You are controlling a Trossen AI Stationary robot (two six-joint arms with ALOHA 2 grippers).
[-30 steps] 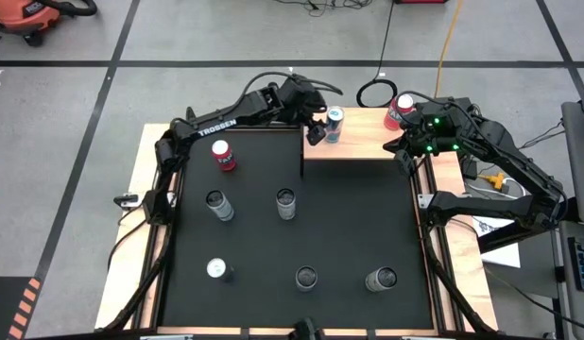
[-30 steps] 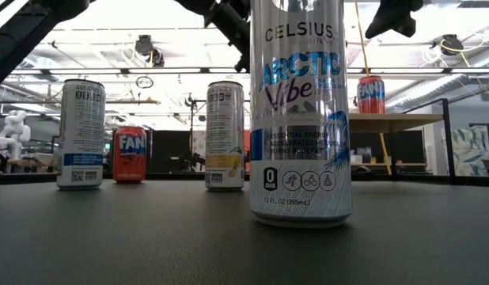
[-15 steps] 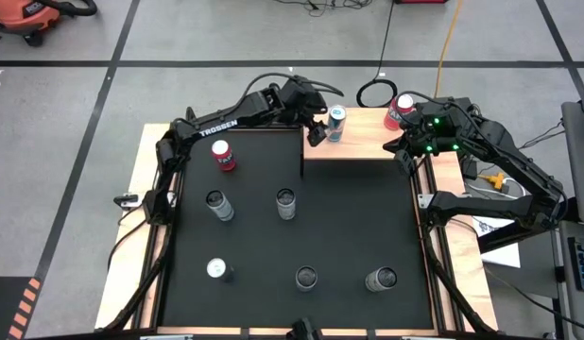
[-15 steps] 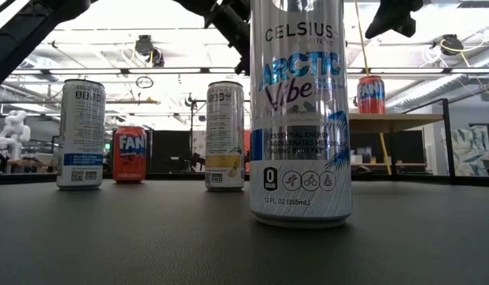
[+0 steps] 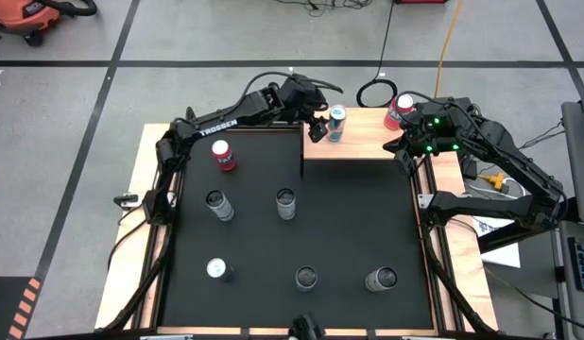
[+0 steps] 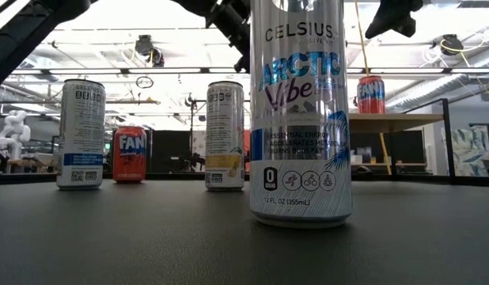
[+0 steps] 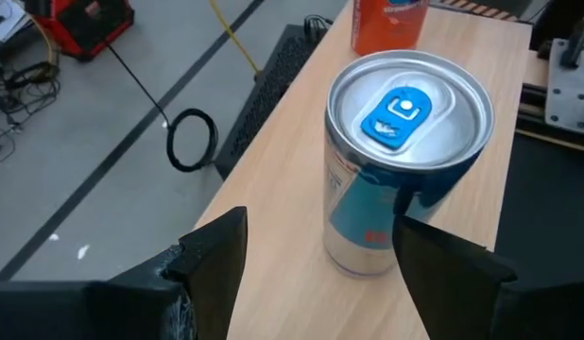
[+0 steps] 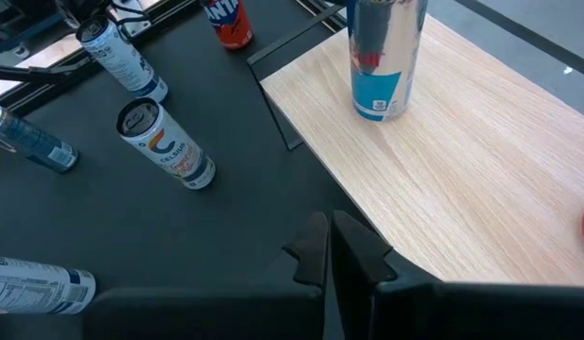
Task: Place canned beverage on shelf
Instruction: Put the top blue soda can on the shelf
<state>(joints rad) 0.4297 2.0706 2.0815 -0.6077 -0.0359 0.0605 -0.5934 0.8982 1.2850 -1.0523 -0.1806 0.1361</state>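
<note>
A silver-and-blue can (image 7: 396,179) with a blue tab stands upright on its base on the light wood shelf (image 5: 368,144), at the table's far side. My left gripper (image 7: 320,247) is open, level with the can's lower half, on its left. The can stands just past the fingertips, nearer one finger than the other. A red can (image 5: 399,111) stands at the shelf's far right corner. My right gripper (image 8: 330,247) is shut and hovers over the shelf's near right part, holding nothing. My left gripper comes at the can slanting down from the table's left. Bare wood shows between one finger (image 7: 221,250) and the can. The other fingertip (image 7: 420,247) overlaps the can's lower side (image 7: 382,236) in the wrist view, and I cannot tell whether it touches.
Several cans stand on the black mat (image 5: 349,227): a red one (image 5: 223,156) at the far left, two (image 5: 216,204) (image 5: 285,203) in the middle, and a row near the front edge (image 5: 306,277). The shelf's middle is bare wood.
</note>
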